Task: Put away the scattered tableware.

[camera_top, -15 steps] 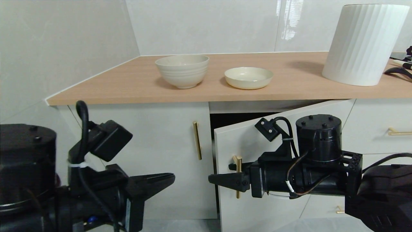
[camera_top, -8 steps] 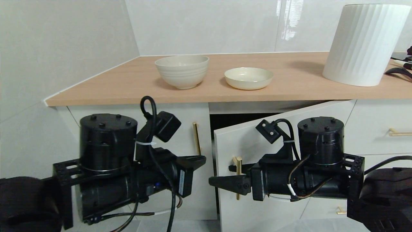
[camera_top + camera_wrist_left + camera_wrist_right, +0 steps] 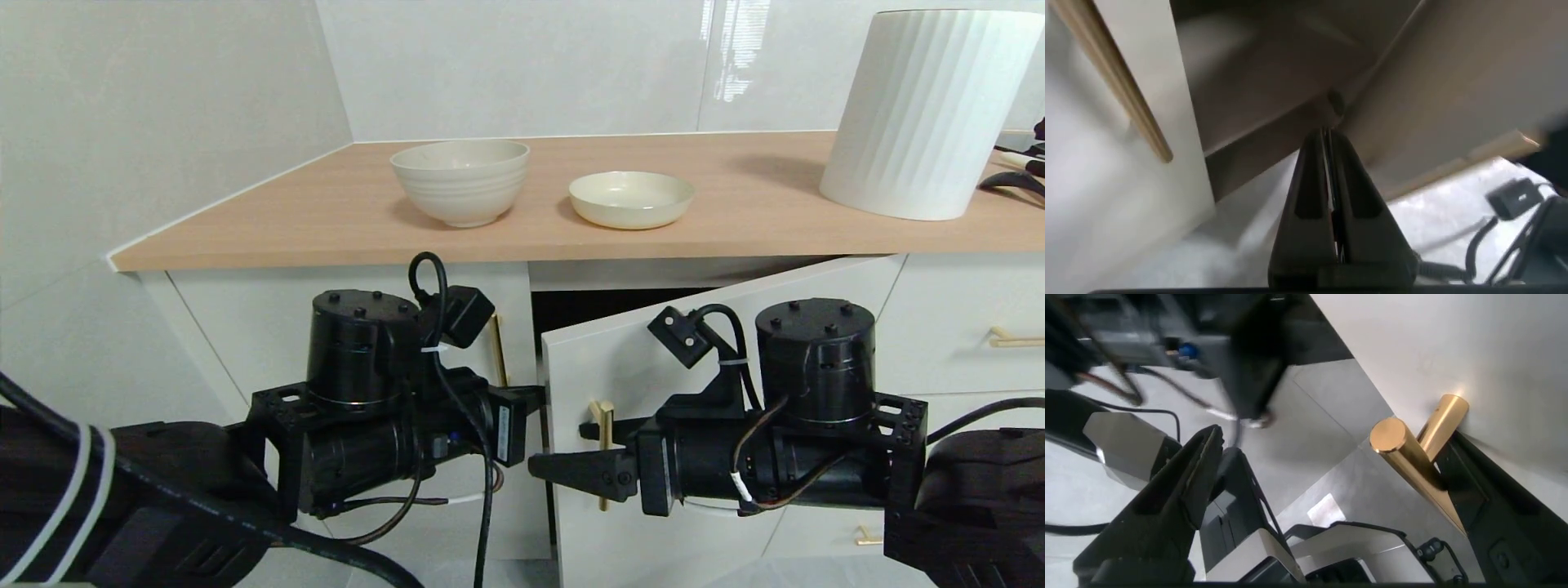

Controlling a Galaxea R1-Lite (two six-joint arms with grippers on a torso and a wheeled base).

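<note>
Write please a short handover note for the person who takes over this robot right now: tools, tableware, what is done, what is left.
Left tool: shut, empty, tip near the free edge of the cabinet door.
Right tool: open, astride that door's gold handle.
Tableware: bowl and shallow dish stand apart, side by side, on the counter.
Done: the door is ajar.
Left: probably swing it wider, then move both pieces inside.

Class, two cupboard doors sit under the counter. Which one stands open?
The right door: it is swung outward, with a dark gap beside it, and its handle sits at the right gripper. The left door lies flush and shut.
</note>
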